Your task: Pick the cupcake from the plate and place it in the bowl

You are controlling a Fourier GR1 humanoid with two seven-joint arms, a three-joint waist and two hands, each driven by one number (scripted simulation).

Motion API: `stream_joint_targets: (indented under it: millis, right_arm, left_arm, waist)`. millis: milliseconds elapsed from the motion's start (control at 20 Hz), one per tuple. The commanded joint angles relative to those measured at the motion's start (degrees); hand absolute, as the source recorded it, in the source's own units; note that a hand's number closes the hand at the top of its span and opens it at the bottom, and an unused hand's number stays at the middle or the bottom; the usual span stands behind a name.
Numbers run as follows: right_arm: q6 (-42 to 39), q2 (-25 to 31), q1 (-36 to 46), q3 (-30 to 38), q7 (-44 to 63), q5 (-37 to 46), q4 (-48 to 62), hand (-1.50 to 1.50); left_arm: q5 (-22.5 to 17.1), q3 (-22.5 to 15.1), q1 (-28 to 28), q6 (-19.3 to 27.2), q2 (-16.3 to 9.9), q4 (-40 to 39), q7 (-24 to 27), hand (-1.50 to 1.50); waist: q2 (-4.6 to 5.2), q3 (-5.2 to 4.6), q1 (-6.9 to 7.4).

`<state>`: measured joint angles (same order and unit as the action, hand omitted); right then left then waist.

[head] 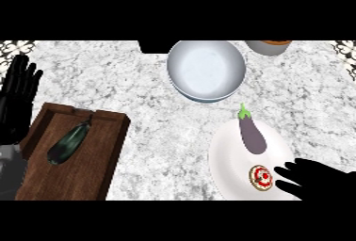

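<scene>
Cupcake (261,177): sat on the plate (230,155), not yet lifted
Right hand (313,178): fingers spread, just beside it
Bowl (206,70): waited, nothing inside
Left hand (17,101): open, resting at the left edge

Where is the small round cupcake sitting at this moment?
In the head view, lower right, the cupcake sits on the white plate, below the purple eggplant and just left of the right hand.

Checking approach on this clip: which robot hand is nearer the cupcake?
Right. The right robot hand sits just beside the cupcake on the plate; the left robot hand rests open at the far left edge.
</scene>
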<state>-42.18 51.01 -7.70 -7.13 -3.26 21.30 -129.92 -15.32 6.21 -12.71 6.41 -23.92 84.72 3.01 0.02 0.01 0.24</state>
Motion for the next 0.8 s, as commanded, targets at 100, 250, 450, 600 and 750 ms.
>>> stream_joint_targets:
  millis: [100,250,450,600,750]
  right_arm:
    - [0.08,-7.25,5.72,-4.93,-1.80,8.24,8.84,-1.50]
    - [1.40,-11.41,5.31,-9.88,0.46,14.11,9.90,-1.50]
    - [5.34,-12.62,2.85,-11.10,-6.11,20.76,13.82,-1.50]
    - [2.66,-15.69,9.56,-9.10,-7.85,18.65,18.91,-1.50]
    - [8.16,-14.04,6.16,-9.56,-15.98,23.87,23.92,-1.50]
  left_arm:
    - [1.87,0.96,-2.82,-1.71,0.57,-4.05,1.31,0.00]
    - [3.20,0.23,-2.97,1.09,1.90,0.41,-2.33,0.00]
    - [3.59,0.64,-1.09,0.98,3.32,2.51,-2.64,0.00]
    - [3.39,3.21,-2.53,-1.72,2.17,-2.41,0.63,0.00]
    - [4.79,2.00,-0.55,-0.31,4.40,0.26,0.00,0.00]
  waist:
    - [0.06,-0.01,-0.10]
    - [-0.01,0.00,-0.07]
    - [-0.06,0.02,-0.15]
    - [0.03,-0.01,-0.11]
    - [-0.02,0.01,-0.18]
